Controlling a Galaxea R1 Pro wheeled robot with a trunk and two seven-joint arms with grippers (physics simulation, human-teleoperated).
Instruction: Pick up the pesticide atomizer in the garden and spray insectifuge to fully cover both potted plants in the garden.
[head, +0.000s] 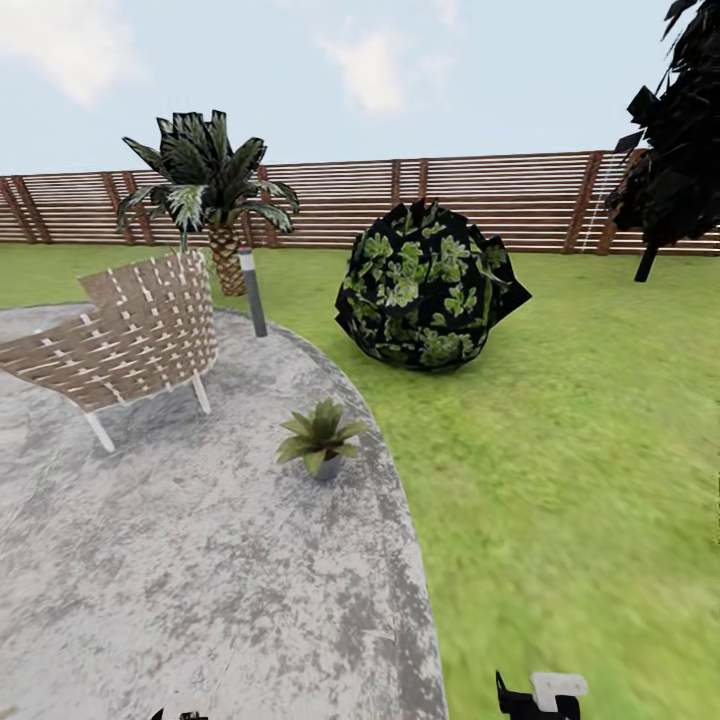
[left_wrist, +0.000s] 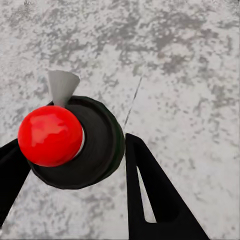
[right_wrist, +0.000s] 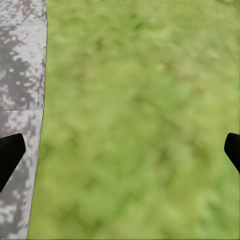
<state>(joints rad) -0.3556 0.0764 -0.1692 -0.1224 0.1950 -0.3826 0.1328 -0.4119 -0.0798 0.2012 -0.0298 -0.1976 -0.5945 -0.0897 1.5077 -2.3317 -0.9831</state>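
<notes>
Head view, left to right: woven slat chair (head: 125, 335) stands on the round grey patio (head: 200, 560), a palm (head: 208, 185) behind it at the lawn edge and a grey bollard light (head: 253, 292) just beside the palm's trunk. One potted plant (head: 321, 438), a spiky green rosette in a small grey pot, sits on the patio near its right rim, well apart from the chair. On the lawn (head: 560, 450) past the rim, a big round dark bush (head: 425, 287); brown slat fence (head: 480, 200) runs across the back; a dark tree (head: 675, 130) at the far right. Left wrist view: left end effector (left_wrist: 75, 165) clenched on the pesticide atomizer (left_wrist: 80, 142), seen end-on — dark round body, red ball-like cap toward the camera, pale cone nozzle sticking out beside it; black fingers (left_wrist: 150, 195) on either side of it, grey patio paving (left_wrist: 175, 65) beneath. Right wrist view: right end effector (right_wrist: 120, 152) released, its finger tips (right_wrist: 10, 155) wide apart at the frame edges, over grass (right_wrist: 140, 120) just beside the patio rim (right_wrist: 22, 75). A white-and-black piece of the right arm (head: 545, 695) shows at the head view's bottom edge.
</notes>
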